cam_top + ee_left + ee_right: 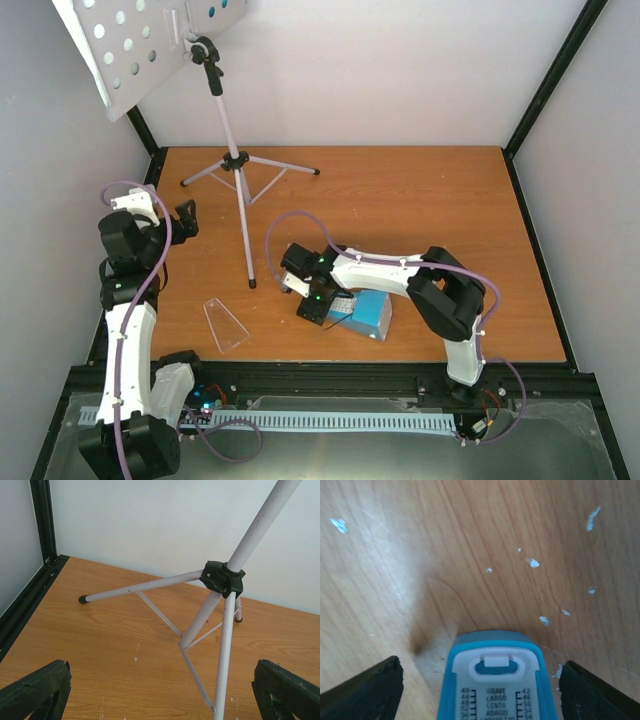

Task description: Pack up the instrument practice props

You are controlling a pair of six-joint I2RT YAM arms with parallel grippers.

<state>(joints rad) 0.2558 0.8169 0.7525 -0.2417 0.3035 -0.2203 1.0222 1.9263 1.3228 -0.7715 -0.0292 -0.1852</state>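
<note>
Cover (225, 324), clear and hard to make out against the wood, lies flat on the tabletop (430, 200) near its front edge. It is well apart from the metronome (370, 317) to its right. From above, only the wide light-blue end and part of the white face of the metronome show, because the right arm's wrist hides the rest. The right wrist view shows its narrow end pointing away, with a white face inside a blue rim. The tempo scale reads GRAVE, LARGO, LENTO, ADAGIO before the lower edge cuts it off. The right fingers (365, 692) are spread and straddle the metronome, one on each side. There is a clear gap on one side, and the other finger is just beside the blue rim; I cannot tell whether it touches. White flecks dot the wood beyond.

Farther back on the left, the left fingers (35, 692) are fully released, with only their black tips showing in the lower corners of their own view. Nothing lies between them. Ahead of them stands the stand (232, 130), upright on its tripod. The black hub (222, 577) joins three thin legs and their braces. One foot is toward the front, between the two arms, and two are near the back wall. The perforated plate (125, 45) at its top is tilted and cut off by the frame's upper edge.
</note>
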